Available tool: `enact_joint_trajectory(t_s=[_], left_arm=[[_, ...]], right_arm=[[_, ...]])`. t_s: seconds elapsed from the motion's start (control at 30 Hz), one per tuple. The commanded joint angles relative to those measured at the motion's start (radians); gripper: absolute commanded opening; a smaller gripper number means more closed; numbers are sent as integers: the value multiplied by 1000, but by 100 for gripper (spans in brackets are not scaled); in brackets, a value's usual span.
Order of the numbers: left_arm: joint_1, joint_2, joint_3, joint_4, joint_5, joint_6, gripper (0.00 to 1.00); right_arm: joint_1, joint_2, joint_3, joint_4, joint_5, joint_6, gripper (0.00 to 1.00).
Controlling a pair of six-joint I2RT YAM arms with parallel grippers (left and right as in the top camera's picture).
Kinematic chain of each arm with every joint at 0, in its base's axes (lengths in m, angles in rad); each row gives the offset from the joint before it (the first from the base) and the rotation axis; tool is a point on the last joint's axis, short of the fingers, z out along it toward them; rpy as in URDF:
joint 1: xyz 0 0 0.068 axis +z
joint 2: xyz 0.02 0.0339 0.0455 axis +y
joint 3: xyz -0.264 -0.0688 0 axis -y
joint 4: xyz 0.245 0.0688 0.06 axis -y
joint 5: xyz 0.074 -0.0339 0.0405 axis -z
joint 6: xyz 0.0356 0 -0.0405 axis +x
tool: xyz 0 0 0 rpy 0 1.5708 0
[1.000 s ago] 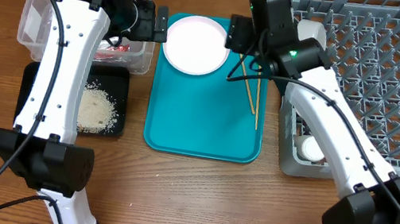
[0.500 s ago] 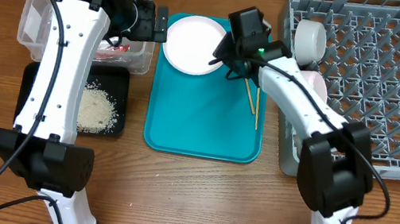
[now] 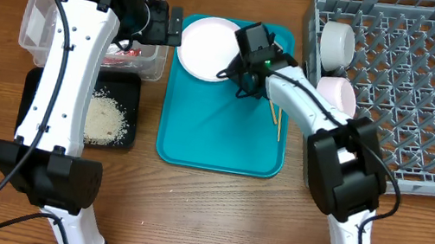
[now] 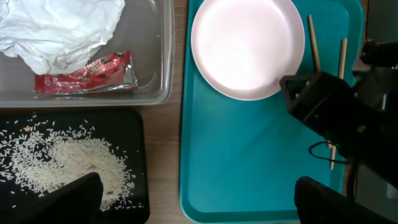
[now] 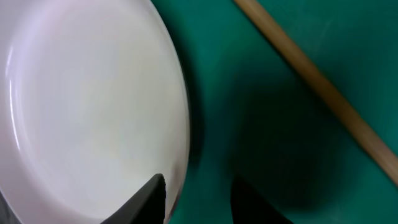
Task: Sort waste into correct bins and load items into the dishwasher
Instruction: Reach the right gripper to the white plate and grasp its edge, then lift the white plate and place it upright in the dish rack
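Note:
The round white plate [image 3: 206,46] lies at the back of the teal tray [image 3: 215,139]. My right gripper [image 3: 238,79] is closing and low at the plate's right rim. In the right wrist view one finger is over the plate [image 5: 81,112] and the other over the tray, so the gripper [image 5: 196,202] straddles the rim. Two chopsticks [image 3: 275,118] lie on the tray to its right. My left gripper [image 4: 199,205] is open and empty, high above the gap between the tub and the tray. The white cup [image 3: 337,45] and pink bowl [image 3: 338,93] stand in the grey dish rack [image 3: 415,92]. The metal bowl is hidden.
The clear tub [image 3: 38,19] holds the white napkin [image 4: 62,28] and the red wrapper [image 4: 87,71]. The black tray [image 3: 133,91] in front of it holds the rice [image 3: 104,117]. The dish rack fills the right side.
My right gripper has moved left and down, from near the rack's corner to the plate's right rim. The left arm has not moved.

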Motion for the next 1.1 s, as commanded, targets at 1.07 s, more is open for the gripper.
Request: enact_joint_trajectory(t_s=[1.07], left_arm=[[2,-10,-2,0,-6,-10,100]], right_arm=[[-182,-655,157,-478,272,-494,4]])
